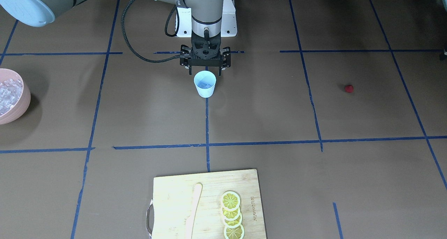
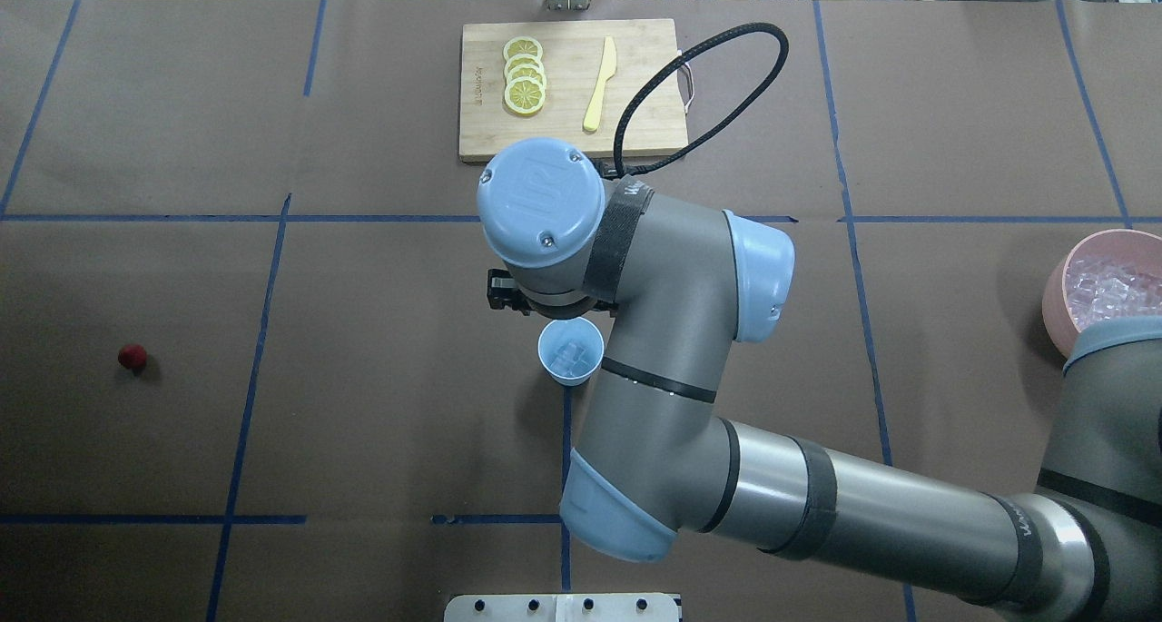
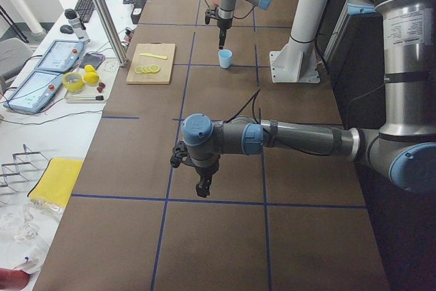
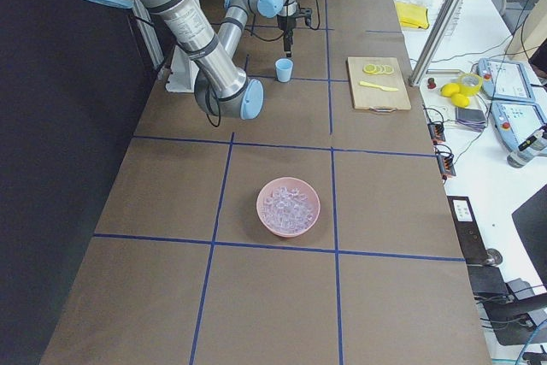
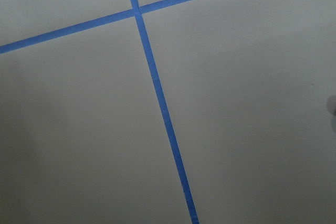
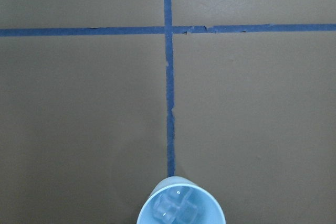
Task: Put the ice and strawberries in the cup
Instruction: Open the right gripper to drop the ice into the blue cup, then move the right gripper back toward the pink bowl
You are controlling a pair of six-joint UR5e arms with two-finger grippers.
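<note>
Above the cup (image 1: 205,87), the right hand (image 1: 205,69) hangs open, empty.

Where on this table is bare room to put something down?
Bare patches: between cup and cutting board, cup and strawberry, cup and pink bowl. Crowded only at the cup, where the right gripper hangs.

Found right gripper (image 1: 205,68) pointed straight down, fingers spread apart, wrist vertical, right arm (image 2: 817,504) bent at the elbow. Found left gripper (image 3: 203,187) hanging downward from left arm (image 3: 300,140) stretched level; finger spacing not determinable from available views.
</note>
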